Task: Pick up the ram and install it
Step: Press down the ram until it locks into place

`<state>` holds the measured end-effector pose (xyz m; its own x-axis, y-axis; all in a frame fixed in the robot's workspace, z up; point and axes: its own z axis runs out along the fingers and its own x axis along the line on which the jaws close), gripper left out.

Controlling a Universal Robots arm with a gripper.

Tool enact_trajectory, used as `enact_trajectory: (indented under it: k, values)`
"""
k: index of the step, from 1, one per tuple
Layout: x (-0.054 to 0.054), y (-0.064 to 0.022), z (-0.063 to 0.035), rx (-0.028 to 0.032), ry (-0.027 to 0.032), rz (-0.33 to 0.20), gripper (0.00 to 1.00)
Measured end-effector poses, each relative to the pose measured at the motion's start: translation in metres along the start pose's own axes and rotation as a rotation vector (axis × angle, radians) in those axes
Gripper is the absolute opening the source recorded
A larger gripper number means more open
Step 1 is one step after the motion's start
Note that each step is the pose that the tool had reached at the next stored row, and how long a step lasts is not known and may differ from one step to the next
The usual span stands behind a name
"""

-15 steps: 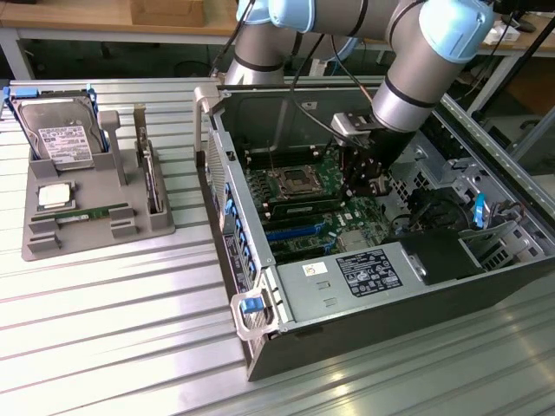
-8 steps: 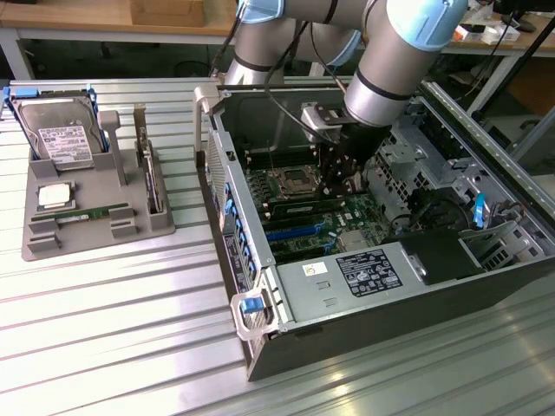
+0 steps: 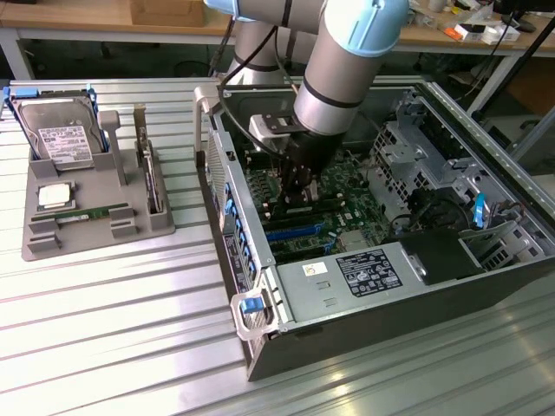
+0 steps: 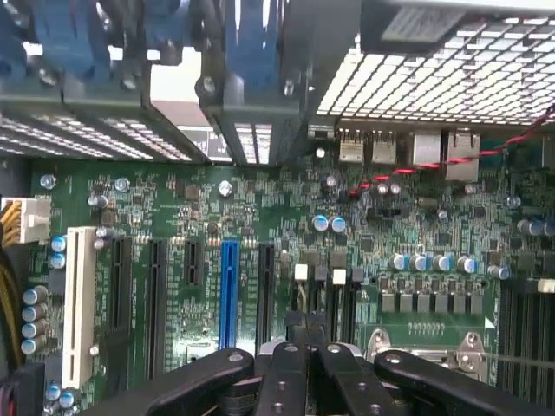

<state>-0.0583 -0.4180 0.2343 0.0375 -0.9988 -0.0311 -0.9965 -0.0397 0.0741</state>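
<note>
Exterior view: arm reaches down into the open PC case (image 3: pixel 373 286), gripper (image 3: pixel 299 192) low over the motherboard (image 3: pixel 347 212) near the memory slots (image 3: pixel 299 227); fingers look closed together, and whether a stick sits between them is hard to tell from here, the tip is dark against the board; tight room around it, case wall with blue latches on the exterior view's left, drive cage (image 3: pixel 416 152) on the exterior view's right, power supply (image 3: pixel 360 277) just in front; on the table to the exterior view's left, well apart from the case, the grey parts tray (image 3: pixel 156 221) carries a hard drive (image 3: pixel 62 134), a silver processor (image 3: pixel 54 195), and a ram stick (image 3: pixel 87 213) lying flat along its front edge. Wrist view: gripper (image 4: pixel 305 360) fingers shut tight, pads touching, nothing green visible between them; motherboard (image 4: pixel 260 208) right below, blue expansion slot (image 4: pixel 228 290) and black slots beside it; rear of the case above.
</note>
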Motion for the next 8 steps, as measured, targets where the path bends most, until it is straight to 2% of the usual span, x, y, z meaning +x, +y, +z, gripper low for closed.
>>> enact_trajectory:
  k: [3, 4, 6, 8]
  values:
    - [0.0, -0.0004, 0.0058, 0.0003, -0.0001, 0.0, 0.1]
    - [0.0, -0.0003, 0.0037, 0.0016, -0.0015, 0.0, 0.1]
    - [0.0, -0.0011, -0.0075, 0.0015, -0.0004, 0.0, 0.1]
    - [0.0, -0.0082, -0.0082, 0.0014, -0.0005, 0.0, 0.1]
